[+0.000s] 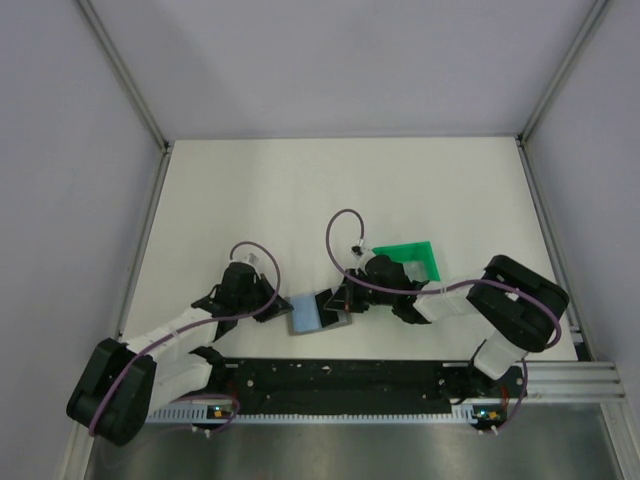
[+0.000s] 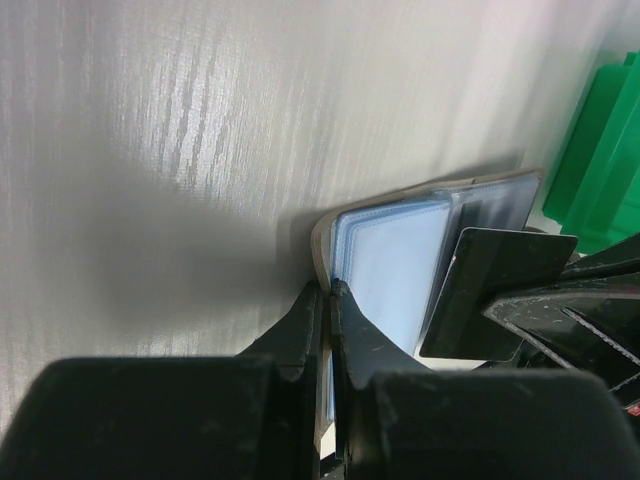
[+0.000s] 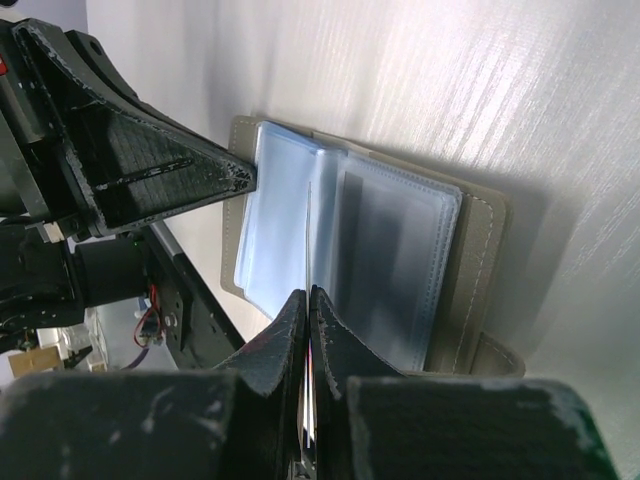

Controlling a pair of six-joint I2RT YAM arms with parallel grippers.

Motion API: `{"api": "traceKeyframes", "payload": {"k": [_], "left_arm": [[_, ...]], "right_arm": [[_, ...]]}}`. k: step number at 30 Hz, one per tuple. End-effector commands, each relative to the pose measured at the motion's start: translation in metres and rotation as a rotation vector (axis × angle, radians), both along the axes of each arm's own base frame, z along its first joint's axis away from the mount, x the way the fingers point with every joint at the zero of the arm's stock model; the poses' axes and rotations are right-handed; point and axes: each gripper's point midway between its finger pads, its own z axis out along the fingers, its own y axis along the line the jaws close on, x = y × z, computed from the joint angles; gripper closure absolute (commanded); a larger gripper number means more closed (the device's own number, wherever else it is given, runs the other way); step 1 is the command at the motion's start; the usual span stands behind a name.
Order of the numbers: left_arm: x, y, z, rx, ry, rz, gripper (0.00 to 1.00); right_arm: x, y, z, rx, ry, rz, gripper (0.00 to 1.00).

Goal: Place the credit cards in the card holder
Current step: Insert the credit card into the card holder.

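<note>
- The card holder (image 1: 306, 313) lies open on the white bench (image 1: 300, 190), near its front edge, between the two arms.
- Its clear plastic sleeves face up and a tan cover shows around their edges.
- The left pincer (image 2: 329, 291) is clenched on the holder's near edge, with a thin pale blue sleeve edge showing between its two black fingers.
- In the right wrist view, that pincer's tip touches the left edge of the holder's cover.
- The right pincer (image 3: 308, 296) is clenched on a credit card (image 2: 495, 290), which appears from that wrist only as a thin bright line between the fingers.
- From the left wrist the card is a dark, flat rectangle, tilted and held over the right part of the open holder.
- The card's leading edge sits at the fold between the sleeves; whether it has entered a pocket cannot be told.
- From above, the two pincers face each other across the holder, left on its left edge and right at its darker right end.
- A bright green frame (image 1: 402, 248) lies on the bench just beyond the right pincer, apart from the holder.
</note>
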Motion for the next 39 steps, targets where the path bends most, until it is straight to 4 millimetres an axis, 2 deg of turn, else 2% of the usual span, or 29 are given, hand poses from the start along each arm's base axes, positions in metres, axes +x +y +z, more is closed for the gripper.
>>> {"api": "traceKeyframes", "payload": {"k": [1,13,21,32,39], "left_arm": [[-0.006,0.008,-0.013,0.040,0.026,0.014,1.00],[-0.006,0.008,-0.014,0.039,0.025,0.012,1.00],[-0.007,0.008,-0.015,0.044,0.025,0.009,1.00],[-0.008,0.011,-0.016,0.056,0.031,0.015,1.00],[-0.007,0.010,-0.015,0.056,0.027,0.012,1.00]], "right_arm": [[0.007,0.010,0.008,0.048,-0.032,0.016,1.00],[0.007,0.016,-0.001,0.064,-0.012,0.028,1.00],[0.011,0.022,0.012,0.101,-0.050,0.035,1.00],[0.009,0.023,0.013,0.126,-0.050,0.043,1.00],[0.011,0.017,0.001,0.078,-0.026,0.009,1.00]]}}
